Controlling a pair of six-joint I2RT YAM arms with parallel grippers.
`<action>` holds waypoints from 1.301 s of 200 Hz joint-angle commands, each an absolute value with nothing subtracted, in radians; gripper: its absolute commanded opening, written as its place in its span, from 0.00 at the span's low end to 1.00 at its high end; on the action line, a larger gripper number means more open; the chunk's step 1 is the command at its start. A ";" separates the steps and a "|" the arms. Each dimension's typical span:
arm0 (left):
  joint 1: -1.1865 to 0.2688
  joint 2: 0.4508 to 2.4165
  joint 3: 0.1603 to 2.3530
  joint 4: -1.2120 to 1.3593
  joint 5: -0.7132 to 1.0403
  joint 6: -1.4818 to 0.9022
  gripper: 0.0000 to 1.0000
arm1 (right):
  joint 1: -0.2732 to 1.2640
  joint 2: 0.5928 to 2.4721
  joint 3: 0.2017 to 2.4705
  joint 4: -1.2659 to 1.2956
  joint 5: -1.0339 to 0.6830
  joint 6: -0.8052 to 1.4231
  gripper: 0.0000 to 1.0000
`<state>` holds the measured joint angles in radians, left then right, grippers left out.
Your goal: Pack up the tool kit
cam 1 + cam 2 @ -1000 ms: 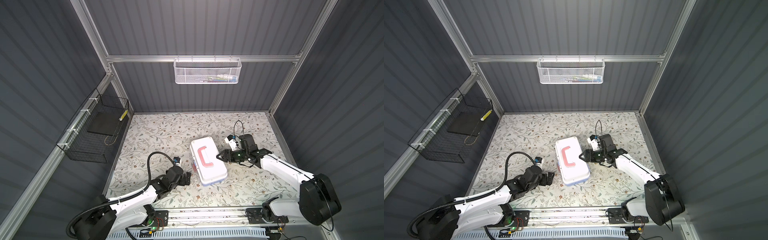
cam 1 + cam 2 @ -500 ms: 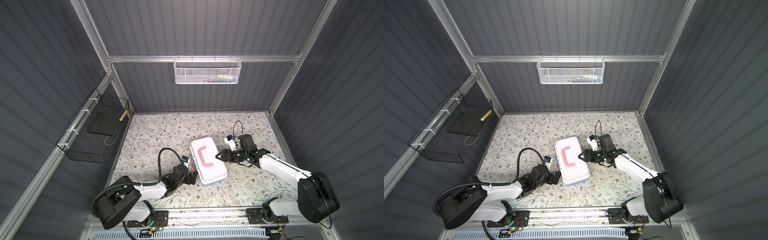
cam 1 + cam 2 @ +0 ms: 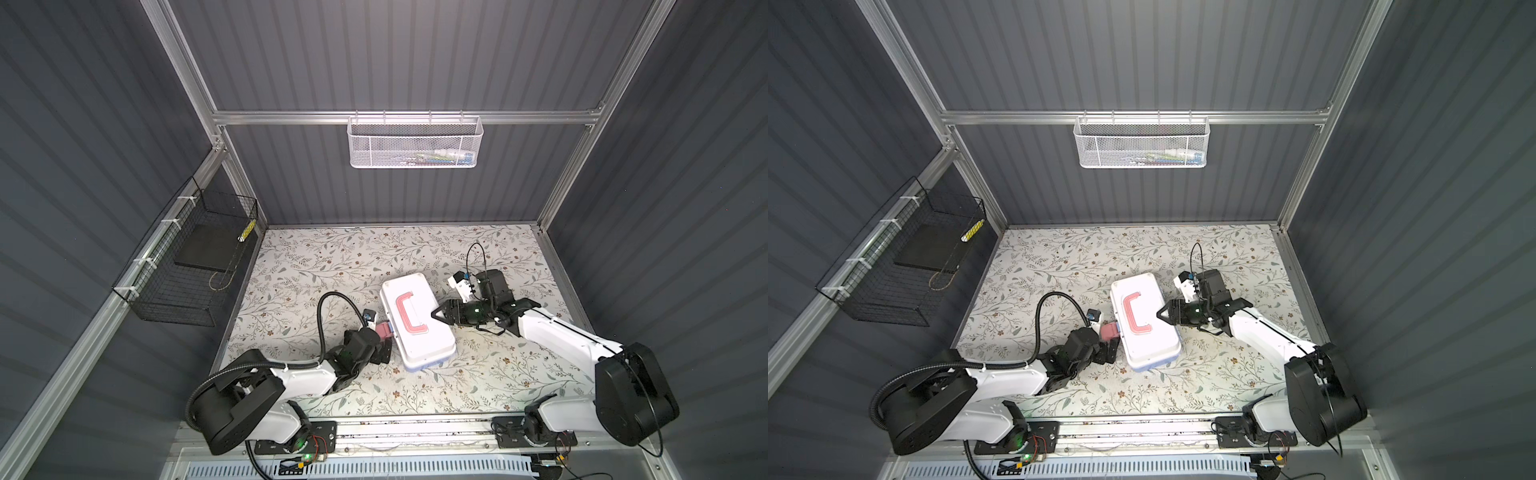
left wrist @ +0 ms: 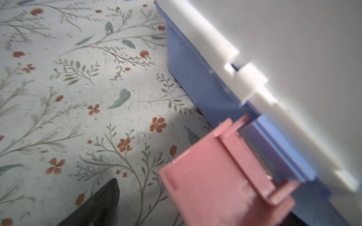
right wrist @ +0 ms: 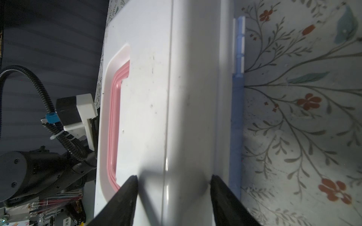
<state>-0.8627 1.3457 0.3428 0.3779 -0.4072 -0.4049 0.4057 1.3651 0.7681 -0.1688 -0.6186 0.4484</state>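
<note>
The tool kit (image 3: pixel 417 332) (image 3: pixel 1148 336) lies closed in the middle of the floral mat, white lid up, its pink handle (image 3: pixel 409 313) flat on the lid and its blue base (image 4: pixel 195 84) below. Its pink latch (image 3: pixel 384 329) (image 4: pixel 219 184) sticks out from the left side. My left gripper (image 3: pixel 384 345) is open at that latch; one dark finger (image 4: pixel 105 199) shows apart from it, the other is hidden behind it. My right gripper (image 3: pixel 434 313) (image 5: pixel 173 177) is open at the kit's right edge, one tip on the lid top, one on the lid's rim.
A white mesh basket (image 3: pixel 415 143) holding a few items hangs on the back wall. A black wire basket (image 3: pixel 187 266) with a dark pad hangs on the left wall. Grey walls close in the mat (image 3: pixel 332 257) on three sides; a rail runs along the front.
My left arm has folded in and brought its gripper up against the kit's left side. The pink latch now stands out from the box. The right gripper has hardly moved.
</note>
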 commanded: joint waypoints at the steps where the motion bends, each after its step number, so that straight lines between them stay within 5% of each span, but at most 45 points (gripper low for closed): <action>1: -0.862 1.296 0.357 0.313 -0.489 -0.429 0.99 | 0.403 1.371 0.755 -0.142 -0.636 0.460 0.62; 74: -0.862 1.258 0.391 0.314 -0.443 -0.494 0.96 | 0.402 1.365 0.740 -0.111 -0.639 0.471 0.61; 156: -0.859 1.263 0.434 0.377 -0.353 -0.619 0.72 | 0.403 1.371 0.729 -0.094 -0.650 0.475 0.62; 260: -0.853 1.262 0.364 0.474 -0.267 -0.775 0.71 | 0.403 1.371 0.680 -0.008 -0.680 0.500 0.62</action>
